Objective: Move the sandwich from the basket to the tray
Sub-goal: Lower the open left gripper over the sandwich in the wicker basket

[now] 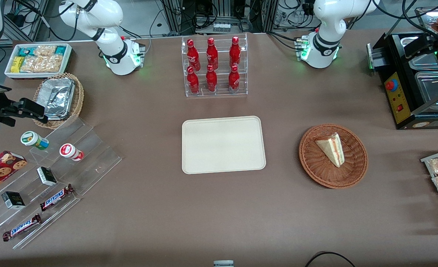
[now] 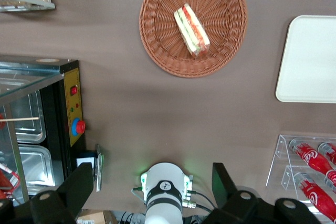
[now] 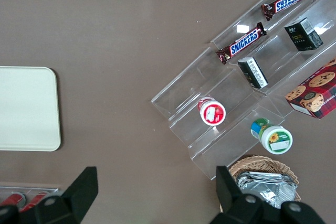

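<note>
Wicker basket [image 1: 317,168] holds the sandwich [image 1: 331,149] beside the tray [image 1: 189,148]; jaws [image 2: 152,190] spread, high above.

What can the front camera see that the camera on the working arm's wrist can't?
The front view, unlike the left wrist view, shows the Snickers bars, the cookie box and the foil-lined basket. Both views show the gripper, open and high above the table. Both show the sandwich lying in the basket, the tray with nothing on it, and the red bottles.

Robot lab (mock snack shop [image 1: 38,58])
</note>
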